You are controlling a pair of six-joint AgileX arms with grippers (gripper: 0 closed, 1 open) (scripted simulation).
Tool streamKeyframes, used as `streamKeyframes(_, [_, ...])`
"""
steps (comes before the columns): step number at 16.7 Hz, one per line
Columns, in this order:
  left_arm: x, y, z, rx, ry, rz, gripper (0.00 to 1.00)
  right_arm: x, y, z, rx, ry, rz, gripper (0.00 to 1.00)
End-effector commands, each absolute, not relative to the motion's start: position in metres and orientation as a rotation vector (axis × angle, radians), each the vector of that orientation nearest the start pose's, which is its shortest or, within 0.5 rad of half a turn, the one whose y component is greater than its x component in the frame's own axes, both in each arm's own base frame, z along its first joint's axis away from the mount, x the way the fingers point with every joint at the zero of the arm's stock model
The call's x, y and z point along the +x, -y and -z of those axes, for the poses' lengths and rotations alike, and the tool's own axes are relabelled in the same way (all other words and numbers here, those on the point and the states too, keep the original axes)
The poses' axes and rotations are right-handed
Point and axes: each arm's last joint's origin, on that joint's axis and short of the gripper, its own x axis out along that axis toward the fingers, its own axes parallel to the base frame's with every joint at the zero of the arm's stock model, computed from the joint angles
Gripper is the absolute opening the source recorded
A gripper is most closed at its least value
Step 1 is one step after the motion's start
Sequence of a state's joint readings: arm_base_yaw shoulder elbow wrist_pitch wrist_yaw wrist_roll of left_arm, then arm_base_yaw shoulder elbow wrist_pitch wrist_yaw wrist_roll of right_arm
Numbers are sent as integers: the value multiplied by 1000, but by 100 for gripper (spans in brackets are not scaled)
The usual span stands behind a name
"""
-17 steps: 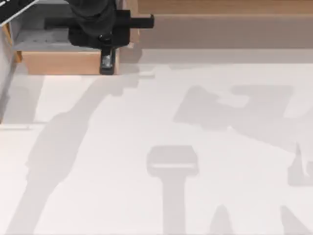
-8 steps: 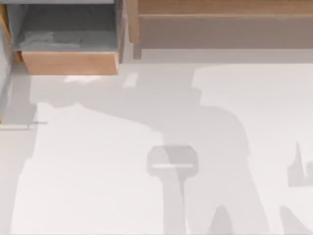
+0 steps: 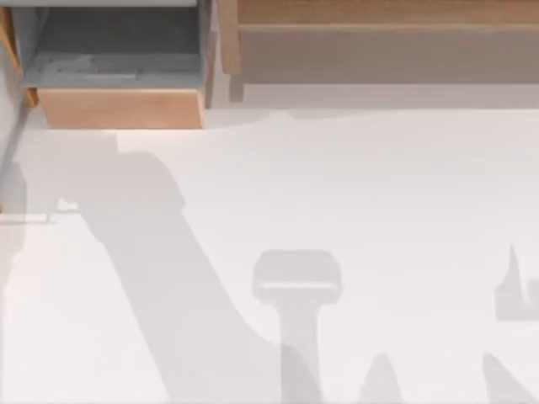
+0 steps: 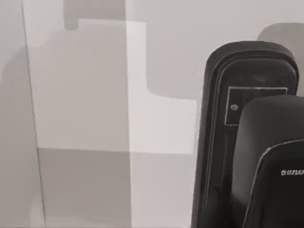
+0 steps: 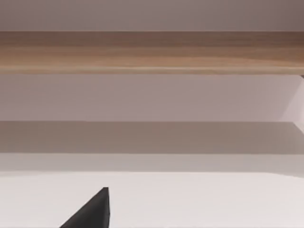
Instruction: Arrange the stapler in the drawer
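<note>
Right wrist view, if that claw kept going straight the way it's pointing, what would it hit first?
Probably the long wooden unit standing across the view ahead. One dark fingertip shows low in the frame, with bare white table between it and the unit. Depth is unclear, so it might meet the tabletop first.

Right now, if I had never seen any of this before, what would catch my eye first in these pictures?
Probably the drawer, pulled open at the table's far left corner, its light tan front panel facing a grey inside. Beside it, along the far edge, runs a long wooden unit with a grey-brown face. The pale table in front carries only soft grey shadows, one a long diagonal band on the left.
</note>
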State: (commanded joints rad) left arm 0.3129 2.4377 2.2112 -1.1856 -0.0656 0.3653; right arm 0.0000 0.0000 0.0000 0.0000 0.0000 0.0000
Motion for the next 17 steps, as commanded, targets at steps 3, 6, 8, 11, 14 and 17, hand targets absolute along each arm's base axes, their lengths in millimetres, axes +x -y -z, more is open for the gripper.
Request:
streamKeyframes(3, [466,-160,-163,93,-1493,-14,0,106,1,-160,0,0,0,100])
streamKeyframes(6, [466,-160,-163,93,-1493,-14,0,106,1,-160,0,0,0,100])
streamKeyframes(8, [467,-158,-163,100,-1490,-13,0,106,1,-160,0,0,0,100])
streamKeyframes(11, [467,-160,-158,99,-1487,-16,0,106,1,-160,0,0,0,100])
streamKeyframes(14, [467,-161,-153,93,-1493,-14,0,106,1,-160,0,0,0,100])
streamKeyframes(17, [467,-161,-153,93,-1493,-14,8,106,1,-160,0,0,0,100])
